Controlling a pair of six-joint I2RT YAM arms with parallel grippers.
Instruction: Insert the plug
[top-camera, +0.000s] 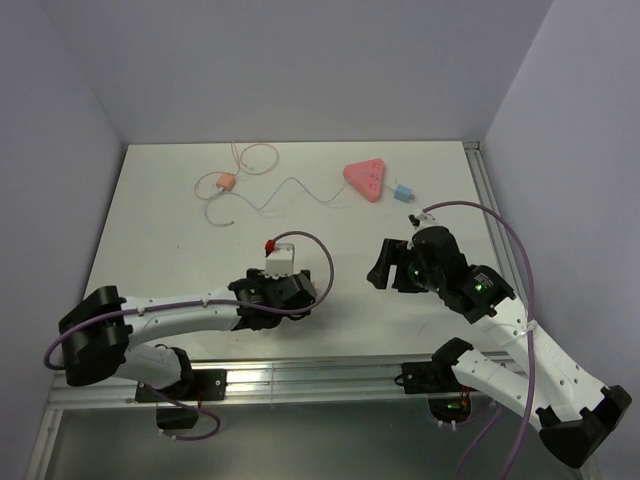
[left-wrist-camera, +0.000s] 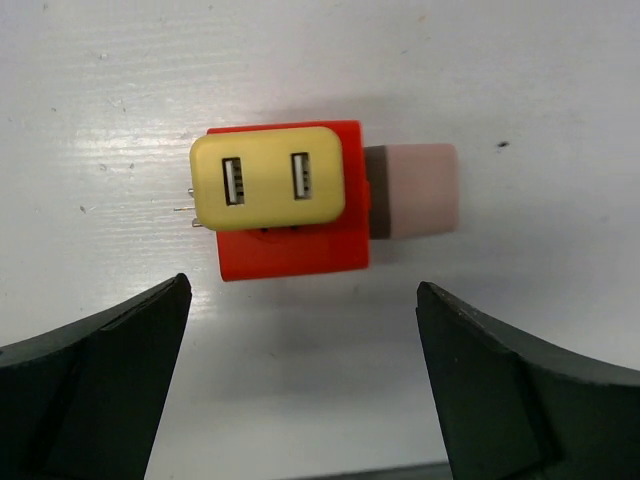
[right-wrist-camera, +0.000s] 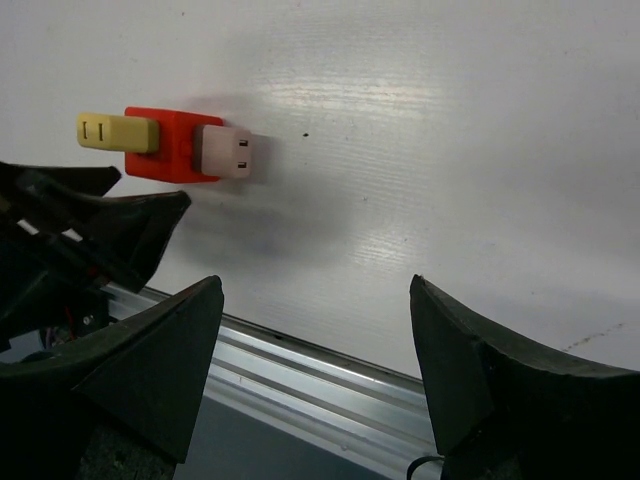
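Left gripper (left-wrist-camera: 302, 300) spread, empty; red adapter block (left-wrist-camera: 290, 250) sits at its 12 o'clock | right gripper (right-wrist-camera: 315, 290) spread, empty, which I read as ready for a pickup | plug (top-camera: 404, 192) at table's 1 o'clock, just beside pink socket strip (top-camera: 364, 181), at the strip's 4 o'clock, not yet inserted

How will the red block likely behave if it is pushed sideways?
The red block is boxy and lies flat, so it would probably slide rather than roll. The yellow charger and pale pink adapter seem attached, so they likely move along, perhaps turning it.
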